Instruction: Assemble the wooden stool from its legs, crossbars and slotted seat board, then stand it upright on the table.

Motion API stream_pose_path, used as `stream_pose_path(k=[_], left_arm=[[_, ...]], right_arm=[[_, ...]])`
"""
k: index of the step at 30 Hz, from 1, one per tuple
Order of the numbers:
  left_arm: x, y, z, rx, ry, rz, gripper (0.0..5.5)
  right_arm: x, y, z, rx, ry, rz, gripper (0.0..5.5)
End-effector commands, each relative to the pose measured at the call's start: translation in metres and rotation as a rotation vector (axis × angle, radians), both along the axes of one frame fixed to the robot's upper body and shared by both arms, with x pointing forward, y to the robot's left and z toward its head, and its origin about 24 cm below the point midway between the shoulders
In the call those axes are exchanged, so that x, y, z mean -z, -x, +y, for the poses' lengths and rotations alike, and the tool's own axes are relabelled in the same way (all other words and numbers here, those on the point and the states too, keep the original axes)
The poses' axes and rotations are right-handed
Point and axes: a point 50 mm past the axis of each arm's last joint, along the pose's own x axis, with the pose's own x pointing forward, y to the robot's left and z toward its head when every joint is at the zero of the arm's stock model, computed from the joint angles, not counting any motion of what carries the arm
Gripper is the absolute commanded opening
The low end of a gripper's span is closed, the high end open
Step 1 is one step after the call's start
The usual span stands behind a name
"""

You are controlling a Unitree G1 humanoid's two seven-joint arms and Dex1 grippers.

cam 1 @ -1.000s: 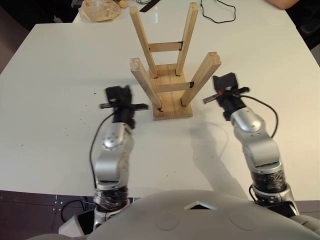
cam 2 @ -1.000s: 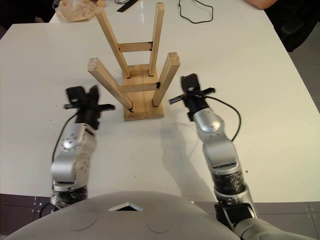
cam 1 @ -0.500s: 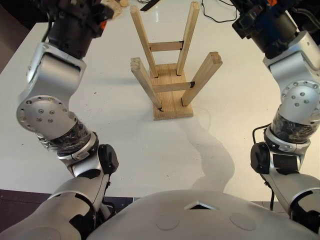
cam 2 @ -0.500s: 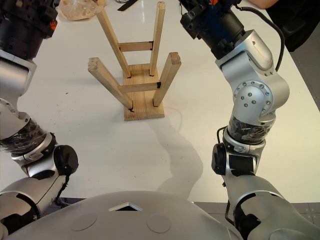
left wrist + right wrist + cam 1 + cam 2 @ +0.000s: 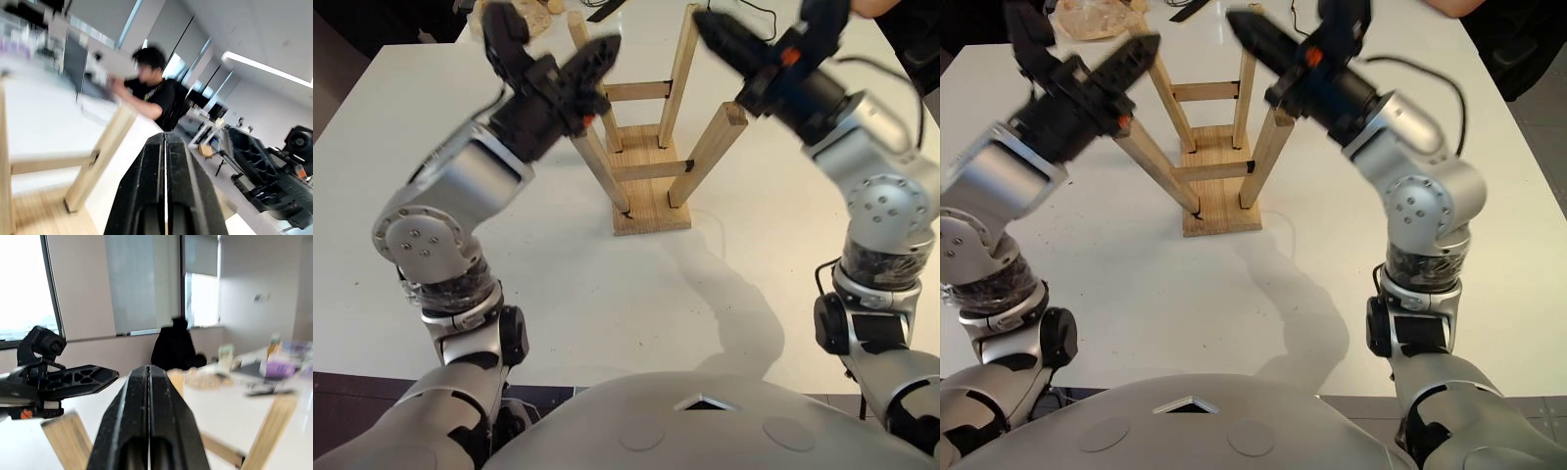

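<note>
- The white bench [image 5: 495,230] carries the wooden stool [image 5: 651,157] at its middle. The stool is upside down, ahead of both raised arms.
- The slotted seat board [image 5: 651,213] lies flat on the bench, and all four legs stand up out of it, splaying outward.
- The two nearer legs [image 5: 599,166] [image 5: 710,147] are joined by a crossbar [image 5: 651,170] about midway up.
- The left end effector [image 5: 610,43] hangs in the air over the top of the nearer left leg. Its fingers [image 5: 151,171] are pressed narrow, with only a thin seam between them, gripping no part. I cannot tell whether it touches the leg.
- The right end effector [image 5: 701,18] is raised above the nearer right leg, its tip close to the top of the farther right leg [image 5: 680,73]. Its fingers [image 5: 132,411] are likewise pressed together on themselves.
- A second crossbar [image 5: 636,91] links the two farther legs at about the same height.
- A crumpled clear bag [image 5: 1087,20] sits at the far edge of the bench.
</note>
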Motion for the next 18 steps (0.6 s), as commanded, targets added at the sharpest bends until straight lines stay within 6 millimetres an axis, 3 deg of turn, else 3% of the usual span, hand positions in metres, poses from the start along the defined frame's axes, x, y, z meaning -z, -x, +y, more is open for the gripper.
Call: stream_pose_path(k=[1, 3, 6, 9, 10, 12, 15, 18], left_arm=[[0.047, 0.006, -0.005, 0.016, -0.099, 0.185, 0.04], [0.047, 0.005, -0.005, 0.007, -0.095, 0.179, 0.04], [0.025, -0.002, 0.003, -0.053, -0.046, 0.063, 0.04], [-0.015, -0.002, 0.033, -0.168, 0.145, -0.119, 0.04], [-0.024, -0.001, 0.05, -0.218, 0.21, -0.159, 0.04], [-0.024, 0.0, 0.078, -0.311, 0.239, -0.171, 0.04], [0.029, 0.0, 0.114, -0.422, -0.008, -0.021, 0.04], [0.095, 0.021, 0.133, -0.367, -0.183, 0.158, 0.04]], right_arm=[[0.054, 0.004, 0.001, 0.023, 0.135, 0.169, 0.0], [0.046, 0.003, 0.004, 0.011, 0.099, 0.148, 0.0], [0.013, -0.002, 0.0, -0.007, -0.009, 0.062, 0.0], [-0.026, -0.012, -0.023, 0.044, -0.177, -0.022, 0.0], [-0.032, -0.018, -0.037, 0.086, -0.21, -0.033, 0.0], [-0.027, -0.031, -0.059, 0.181, -0.182, -0.015, 0.0], [0.034, -0.048, -0.076, 0.267, 0.131, 0.086, 0.0], [0.073, -0.051, -0.073, 0.222, 0.277, 0.115, 0.0]])
